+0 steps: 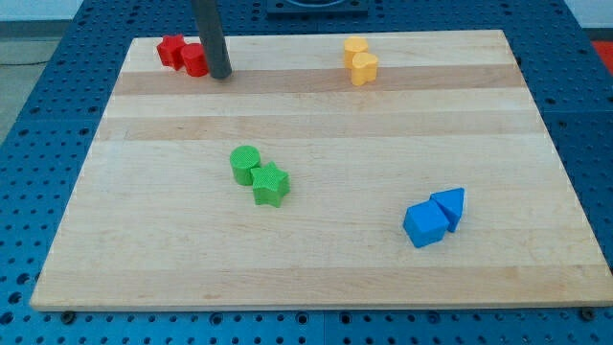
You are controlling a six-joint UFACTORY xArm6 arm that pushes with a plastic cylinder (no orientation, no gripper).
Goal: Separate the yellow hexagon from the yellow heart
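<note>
The yellow hexagon (pixel 355 47) and the yellow heart (pixel 363 68) sit touching each other near the view's top, right of centre, the hexagon just above the heart. My tip (pixel 220 74) rests on the wooden board (pixel 316 249) at the view's top left, right beside a red block (pixel 195 59), far to the left of the yellow pair.
A second red block (pixel 171 50) touches the first at the top left. A green cylinder (pixel 245 164) and a green star (pixel 271 184) touch near the middle. A blue cube (pixel 425 225) and a blue triangular block (pixel 449 205) touch at the lower right.
</note>
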